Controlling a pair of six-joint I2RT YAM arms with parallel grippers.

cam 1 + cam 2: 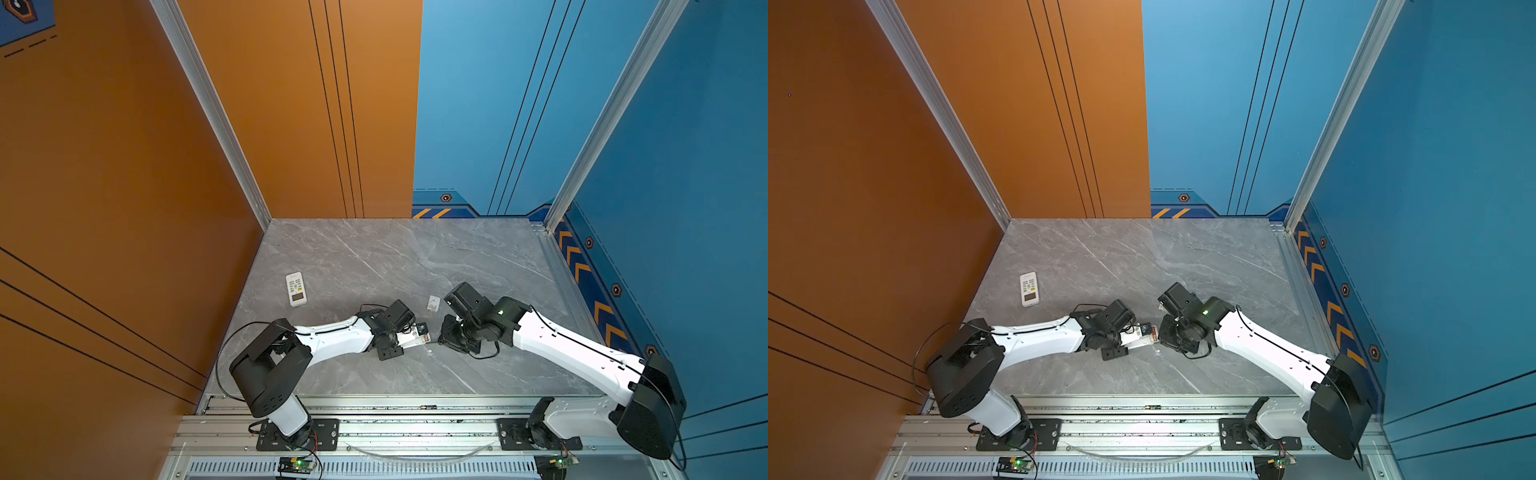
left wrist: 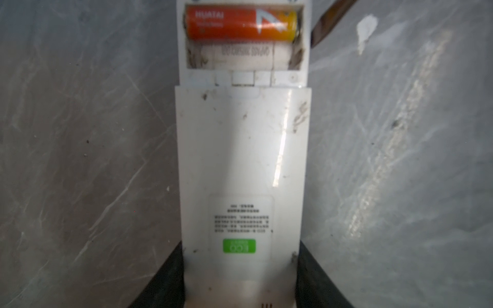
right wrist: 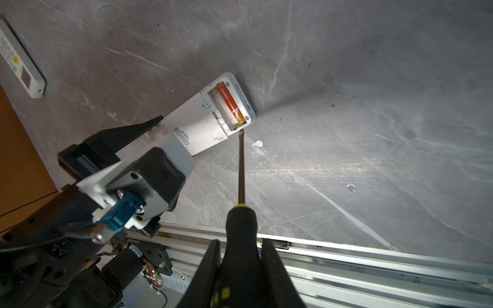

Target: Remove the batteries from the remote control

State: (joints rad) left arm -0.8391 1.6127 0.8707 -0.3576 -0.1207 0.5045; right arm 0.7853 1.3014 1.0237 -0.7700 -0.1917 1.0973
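Orange-red cylindrical battery (image 2: 241, 24) lies in the end slot of the open compartment on the back of the long white plastic remote control (image 2: 240, 149). Left gripper (image 2: 240, 266) clamps the remote's opposite end. The right gripper (image 3: 240, 249) pinches the black-and-yellow-handled screwdriver (image 3: 242, 173), its tip at the remote's rim by that battery's yellow end.
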